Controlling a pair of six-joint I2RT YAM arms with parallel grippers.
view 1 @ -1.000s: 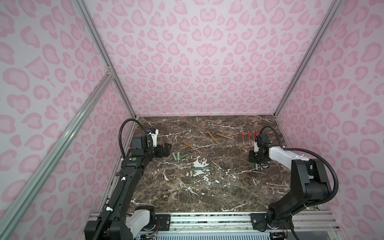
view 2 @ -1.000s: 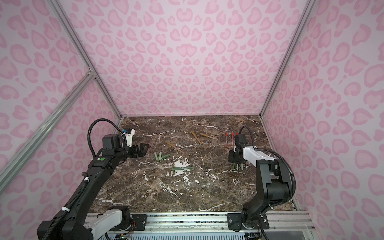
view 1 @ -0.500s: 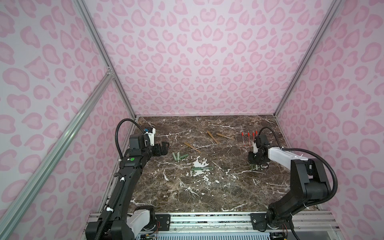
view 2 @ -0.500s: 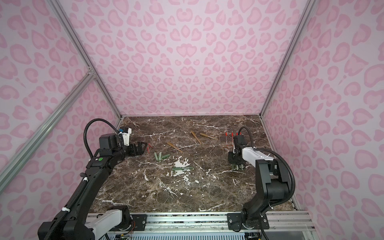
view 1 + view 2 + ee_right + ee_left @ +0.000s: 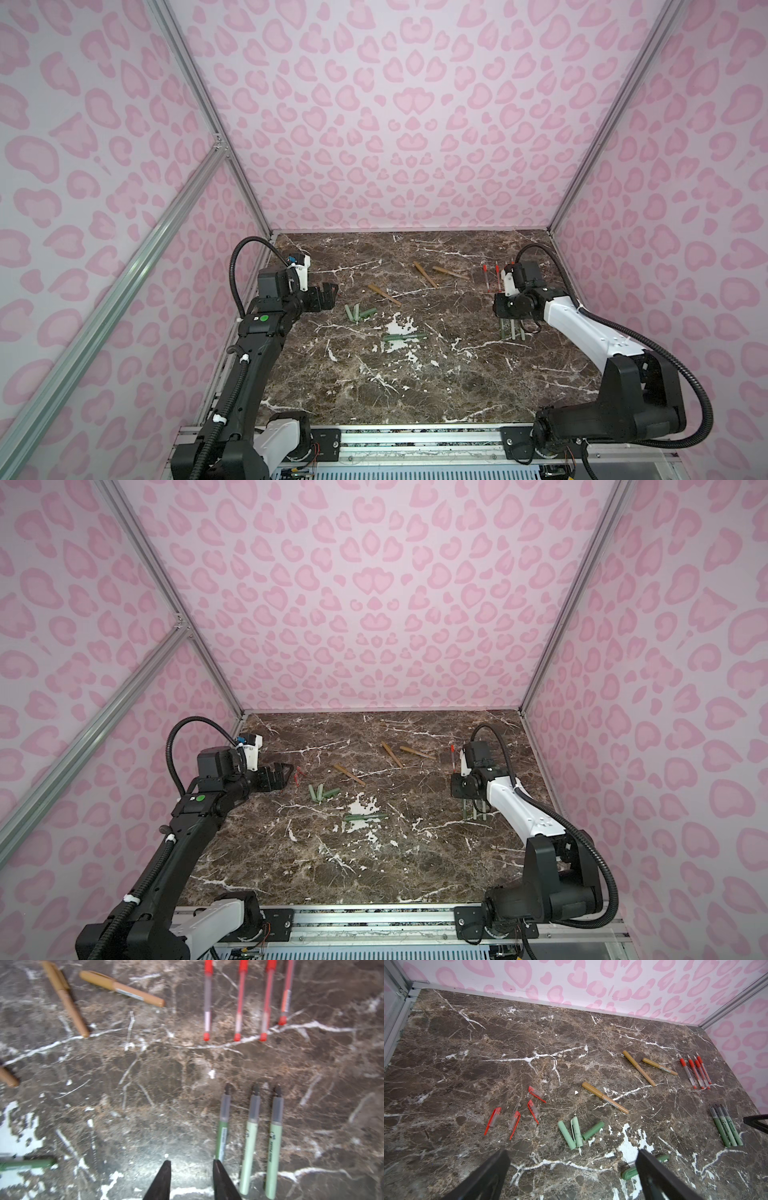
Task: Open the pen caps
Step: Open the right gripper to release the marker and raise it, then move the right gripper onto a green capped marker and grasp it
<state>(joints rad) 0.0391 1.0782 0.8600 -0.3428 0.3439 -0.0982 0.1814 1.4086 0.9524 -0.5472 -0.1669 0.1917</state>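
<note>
Pen caps lie loose on the brown marble surface, left of centre in both top views. Left fingers hang near them, spread wide and grasping nothing. Right fingers, right of centre, stand parted with bare marble between; one tip is just beside the darkest of three uncapped green pens. Three tan pens in the upper middle and one green pen at centre are capped. Four uncapped red pens lie upper right. Three green caps bunch together; four red caps sit just beside.
</note>
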